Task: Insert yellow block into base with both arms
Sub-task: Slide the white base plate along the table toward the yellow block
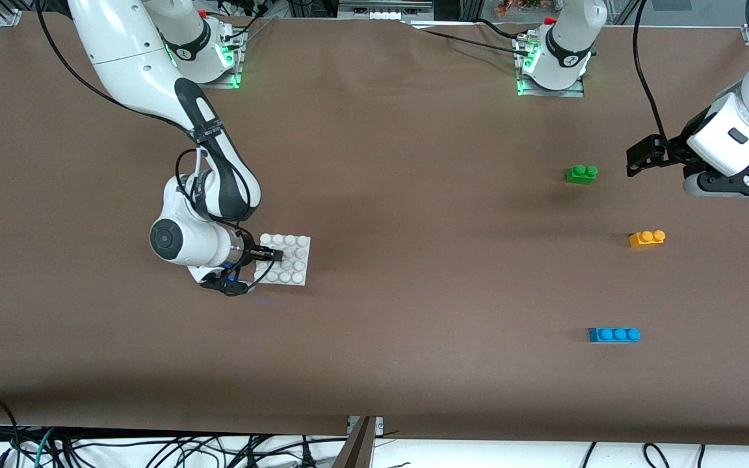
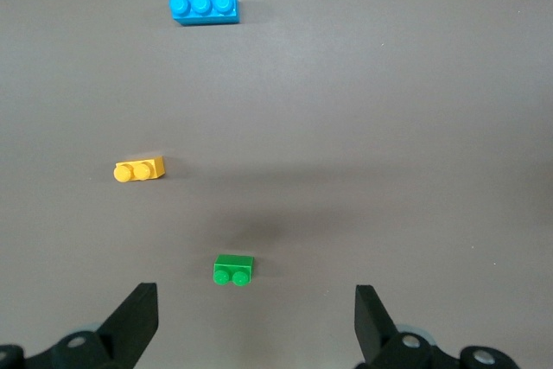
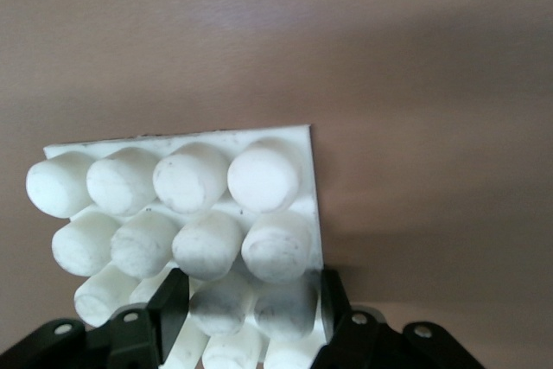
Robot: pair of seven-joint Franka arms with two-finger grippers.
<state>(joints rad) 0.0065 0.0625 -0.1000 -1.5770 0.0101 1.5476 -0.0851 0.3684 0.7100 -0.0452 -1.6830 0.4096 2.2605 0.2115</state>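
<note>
Two white robot arms work over a brown worktop [image 1: 413, 195]. The right gripper [image 1: 269, 255] is low at the right arm's end of the worktop, its jaws narrowed around studs at the edge of the base [image 1: 293, 260], a white square studded plate; this hold looks meant to move the plate across the worktop. The left gripper [image 1: 641, 158] hangs in the air over bare worktop at the left arm's end, jaws spread wide and empty, probably readying a pick. The yellow block [image 1: 647, 238] lies untouched on the worktop, well apart from the base, with a green brick [image 1: 582, 173] farther from the front camera and a blue brick [image 1: 614, 334] nearer to it. Whether the base is lifted or flat on the worktop is unclear, and the gripper covers part of its edge. The left arm's upper part is cut off.
</note>
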